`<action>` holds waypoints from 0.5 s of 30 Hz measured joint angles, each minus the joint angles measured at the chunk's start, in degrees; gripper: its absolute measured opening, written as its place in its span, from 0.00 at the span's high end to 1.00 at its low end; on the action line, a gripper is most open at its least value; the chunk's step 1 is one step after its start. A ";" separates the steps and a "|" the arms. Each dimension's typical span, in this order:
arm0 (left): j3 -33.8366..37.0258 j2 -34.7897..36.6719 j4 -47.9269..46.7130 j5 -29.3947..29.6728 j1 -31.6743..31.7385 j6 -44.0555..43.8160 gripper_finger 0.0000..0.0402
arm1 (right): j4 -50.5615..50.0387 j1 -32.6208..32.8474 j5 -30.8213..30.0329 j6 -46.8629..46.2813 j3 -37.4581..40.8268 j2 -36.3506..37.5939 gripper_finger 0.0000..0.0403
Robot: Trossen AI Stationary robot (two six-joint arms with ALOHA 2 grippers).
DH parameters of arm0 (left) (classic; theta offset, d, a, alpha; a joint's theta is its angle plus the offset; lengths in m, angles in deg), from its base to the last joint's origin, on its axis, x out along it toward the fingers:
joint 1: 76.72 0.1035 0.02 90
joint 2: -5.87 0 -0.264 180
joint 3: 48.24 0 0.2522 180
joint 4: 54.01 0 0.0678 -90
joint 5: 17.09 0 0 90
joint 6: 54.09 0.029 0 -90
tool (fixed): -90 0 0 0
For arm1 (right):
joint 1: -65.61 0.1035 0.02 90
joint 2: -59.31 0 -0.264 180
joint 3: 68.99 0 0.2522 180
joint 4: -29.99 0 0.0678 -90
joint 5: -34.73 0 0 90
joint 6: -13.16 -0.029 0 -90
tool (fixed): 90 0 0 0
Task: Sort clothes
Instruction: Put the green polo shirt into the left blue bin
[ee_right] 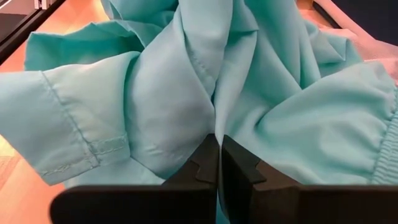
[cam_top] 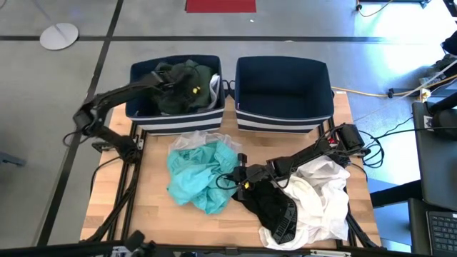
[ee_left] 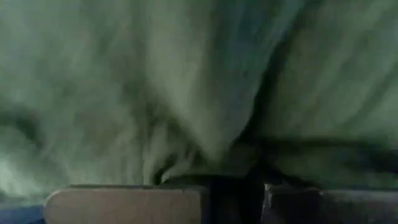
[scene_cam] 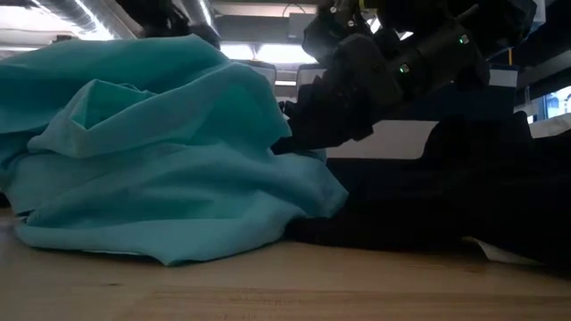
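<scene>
Right end effector point(ee_right: 217, 163), fingers pinched on the teal garment point(cam_top: 202, 173), should lift clear before swinging binward.

Right gripper point(ee_right: 219, 163) — its 2 dark fingers pressed together — pinches a fold of teal garment point(ee_right: 168, 93).
</scene>
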 joint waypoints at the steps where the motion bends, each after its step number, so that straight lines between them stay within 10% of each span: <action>1: -0.02 -1.37 -0.53 -0.69 0.00 0.24 0.93 | -0.12 0.00 0.00 0.00 0.00 0.00 0.96; 15: -0.78 -9.80 -3.26 -2.97 1.45 -1.22 0.74 | -0.17 0.00 0.52 0.00 0.00 0.02 0.96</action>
